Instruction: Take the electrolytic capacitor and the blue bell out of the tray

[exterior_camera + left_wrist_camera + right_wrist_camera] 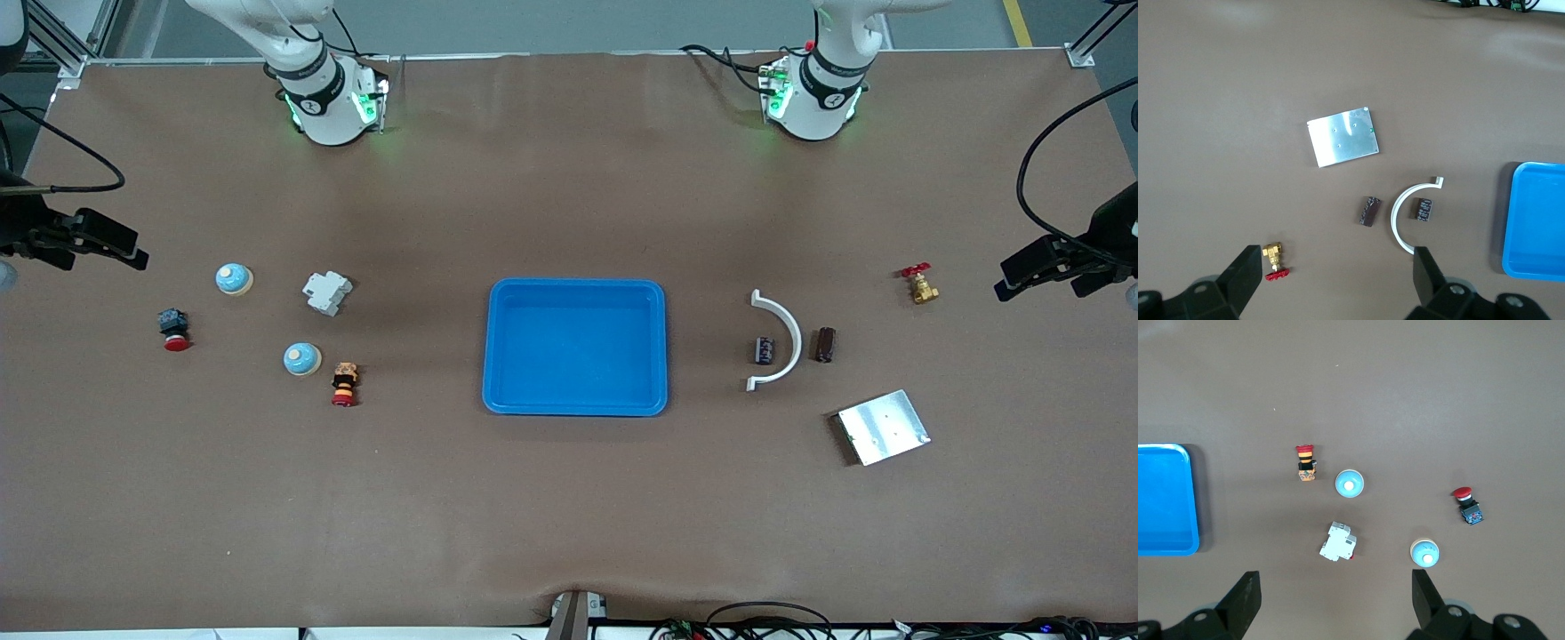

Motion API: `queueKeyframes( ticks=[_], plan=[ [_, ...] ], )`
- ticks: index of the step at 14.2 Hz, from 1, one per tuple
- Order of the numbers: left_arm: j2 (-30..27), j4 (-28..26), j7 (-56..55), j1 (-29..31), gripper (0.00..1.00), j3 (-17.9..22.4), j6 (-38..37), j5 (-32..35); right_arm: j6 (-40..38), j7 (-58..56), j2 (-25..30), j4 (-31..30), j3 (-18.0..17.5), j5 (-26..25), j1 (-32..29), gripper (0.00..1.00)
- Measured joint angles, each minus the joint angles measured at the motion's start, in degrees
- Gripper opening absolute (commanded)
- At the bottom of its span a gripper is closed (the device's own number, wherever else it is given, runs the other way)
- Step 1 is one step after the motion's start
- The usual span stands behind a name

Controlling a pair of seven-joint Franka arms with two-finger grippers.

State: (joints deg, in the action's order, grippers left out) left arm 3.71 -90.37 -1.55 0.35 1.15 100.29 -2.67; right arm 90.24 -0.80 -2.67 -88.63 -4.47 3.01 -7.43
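my blue tray (575,289) sits mid-desk (569,516), and i place everything by it. both my arms wait high at their ends of the desk. my left jaws (1338,277) hang over the stretch toward the left arm's end from the tray, spread wide apart and holding nothing. my right jaws (1336,597) hang over the stretch toward the right arm's end, likewise wide apart with nothing between them.

toward the left arm's end of the tray, a dark capacitor (764,348) lies inside the curve of a white arc piece (782,340), and a second brownish capacitor (826,344) lies just outside that curve. a metal plate (884,427) lies nearer the front camera than these, and a brass valve (921,285) with a red handle lies farther out.

toward the right arm's end of the tray stand two pale blue bells, one (302,359) beside a red-capped switch (344,384), the other bell (234,279) farther out. a white breaker (327,292) lies farther from the front camera than the first bell, and a red pushbutton (174,329) lies farthest out.
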Motion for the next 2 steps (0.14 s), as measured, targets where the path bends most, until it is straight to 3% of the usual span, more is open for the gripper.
queueKeyframes(
  ticks=[2],
  plan=[
    [0.00,-0.01,0.00,-0.06,1.00,-0.05,0.00,0.00,-0.01,0.00,0.00,0.00,0.00,0.00,0.00,1.00]
  ],
)
